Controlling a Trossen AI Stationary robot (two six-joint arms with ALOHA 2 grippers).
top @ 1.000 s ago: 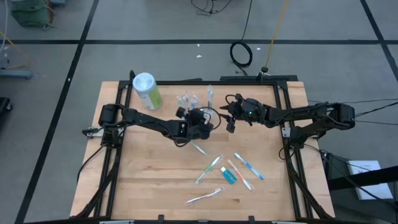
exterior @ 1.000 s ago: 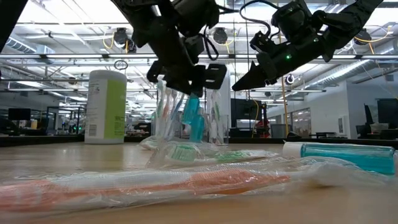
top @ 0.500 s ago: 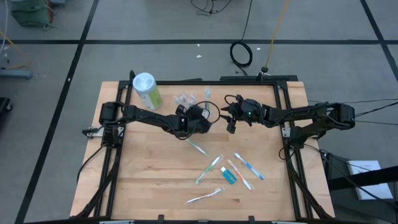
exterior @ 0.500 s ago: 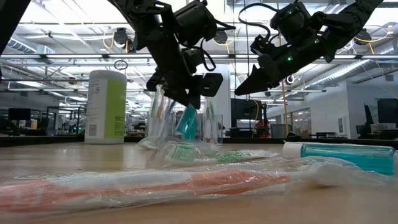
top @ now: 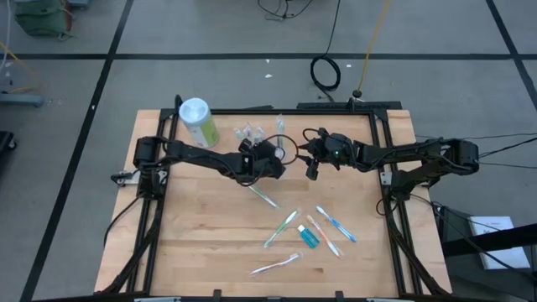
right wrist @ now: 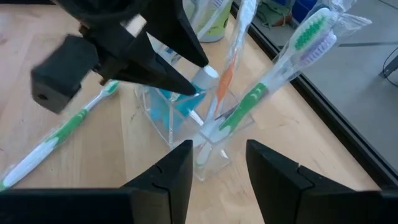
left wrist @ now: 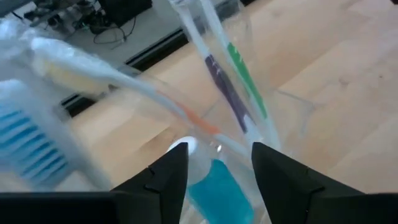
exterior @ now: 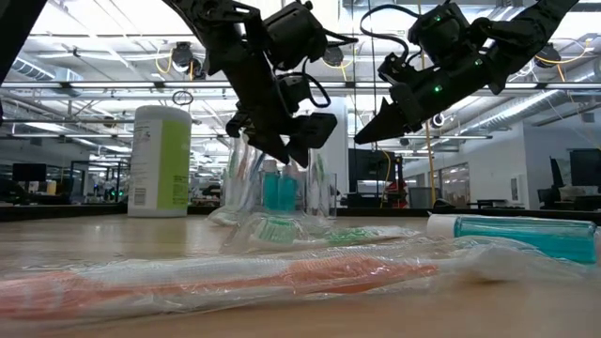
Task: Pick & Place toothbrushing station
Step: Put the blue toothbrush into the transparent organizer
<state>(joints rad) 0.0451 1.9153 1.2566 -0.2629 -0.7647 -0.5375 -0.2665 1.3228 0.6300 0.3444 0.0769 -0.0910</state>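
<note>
Table (top: 210, 243), wooden, seen from above.

- Holder (right wrist: 186, 118): clear plastic, upright at the table's 12 o'clock edge. Contains wrapped brushes (right wrist: 273, 74) leaning out of it and a blue tube (left wrist: 217, 190) with white cap.
- Left gripper (top: 267, 161): directly over the holder, fingers (left wrist: 168, 177) parted a moderate way on either side of the blue tube. Whether they touch it cannot be told.
- Right gripper (top: 311, 169): raised above the table just at 3 o'clock of the holder, fingers (right wrist: 180, 168) parted, nothing between them.
- Green canister (top: 197, 122): white lid, upright at 9 o'clock of the holder, near the table's far edge.
- Loose brush (top: 265, 196): green and white, lying just at 6 o'clock of the left gripper.
- Loose group (top: 310, 231): several wrapped brushes and one blue tube, lying flat toward 5 o'clock of the table's centre, well apart from the holder.
</note>
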